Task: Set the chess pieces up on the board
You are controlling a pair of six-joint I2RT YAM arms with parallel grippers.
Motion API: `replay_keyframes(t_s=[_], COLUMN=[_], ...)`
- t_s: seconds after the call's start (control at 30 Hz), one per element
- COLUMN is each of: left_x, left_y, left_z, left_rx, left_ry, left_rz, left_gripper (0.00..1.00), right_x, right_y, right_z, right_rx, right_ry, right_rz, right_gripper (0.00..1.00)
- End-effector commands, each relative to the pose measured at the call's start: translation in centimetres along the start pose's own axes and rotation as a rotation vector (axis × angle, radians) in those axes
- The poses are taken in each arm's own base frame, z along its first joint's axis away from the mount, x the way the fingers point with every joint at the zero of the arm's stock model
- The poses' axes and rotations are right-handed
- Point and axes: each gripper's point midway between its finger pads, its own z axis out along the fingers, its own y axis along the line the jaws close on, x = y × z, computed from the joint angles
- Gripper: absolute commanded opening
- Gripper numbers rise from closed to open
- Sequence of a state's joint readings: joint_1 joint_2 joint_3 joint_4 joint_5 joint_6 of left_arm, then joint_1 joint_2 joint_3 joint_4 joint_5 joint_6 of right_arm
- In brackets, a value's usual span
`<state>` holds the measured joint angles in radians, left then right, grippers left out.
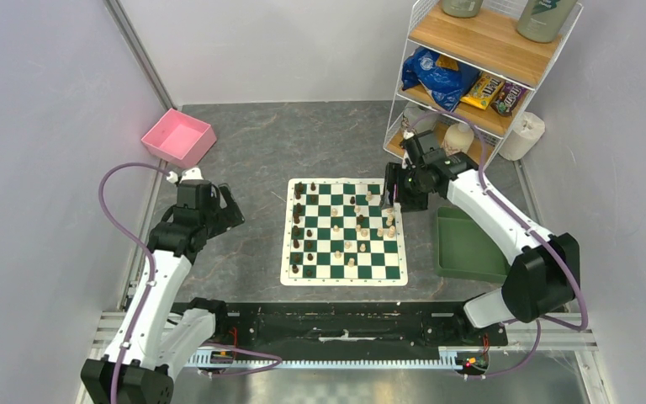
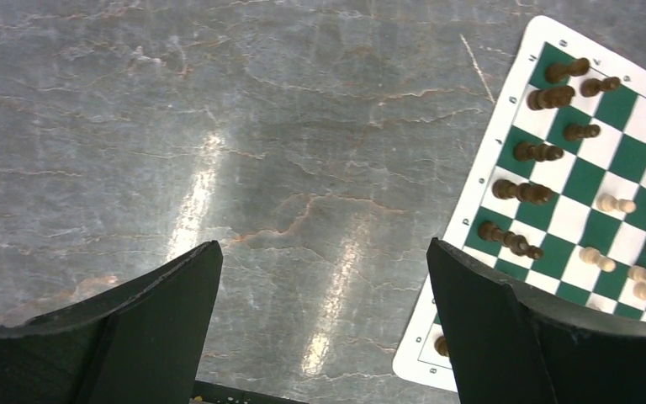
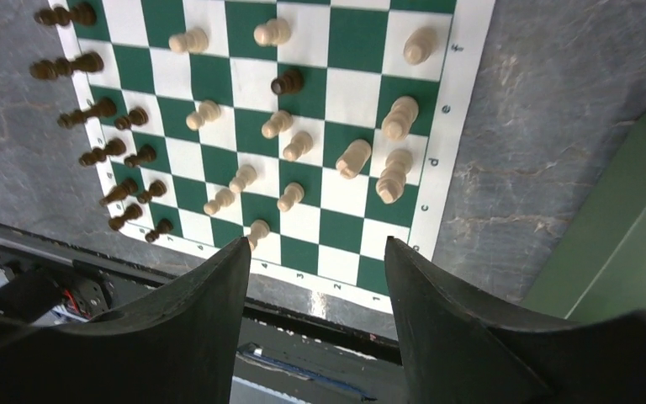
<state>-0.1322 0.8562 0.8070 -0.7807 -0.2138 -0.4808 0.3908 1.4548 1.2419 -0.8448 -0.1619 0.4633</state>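
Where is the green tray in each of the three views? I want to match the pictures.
Top external: the green tray lies right of the chess board, apart from it.
Left wrist: not in it.
Right wrist: the green tray fills the right edge, past the chess board.
Shared landmark: the chess board with its cream border, also at the right of the left wrist view.
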Motion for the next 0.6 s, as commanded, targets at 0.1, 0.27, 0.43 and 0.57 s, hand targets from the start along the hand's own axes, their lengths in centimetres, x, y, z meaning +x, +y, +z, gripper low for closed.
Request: replay_keyframes(t_s=[0.1, 0.27, 0.43, 0.57], left_x=[-0.3, -0.5, 0.0, -0.3], left_y=[-2.8, -3.3, -4.1, -4.1], left_z=[0.3, 0.9, 1.1, 1.0], left_rx=[0.125, 0.125, 0.166, 0.168], left_ry=[0.034, 0.064, 0.095, 0.081], left_rz=[-0.018, 0.011, 0.004, 0.007], left_gripper=[1.0, 1.0, 1.0, 1.0], right_x=[1.6, 0.2, 0.3, 1.5], right_y=[1.4, 1.8, 1.6, 0.9], right_z=[1.3, 2.1, 3.4, 4.6], right_rx=[0.022, 0.061, 0.103, 0.138], right_ry=[0.029, 0.01, 0.04, 0.083], right_rz=[-0.087, -0.129, -0.167, -0.18], right_gripper=[0.62, 0.56, 0.48, 0.44])
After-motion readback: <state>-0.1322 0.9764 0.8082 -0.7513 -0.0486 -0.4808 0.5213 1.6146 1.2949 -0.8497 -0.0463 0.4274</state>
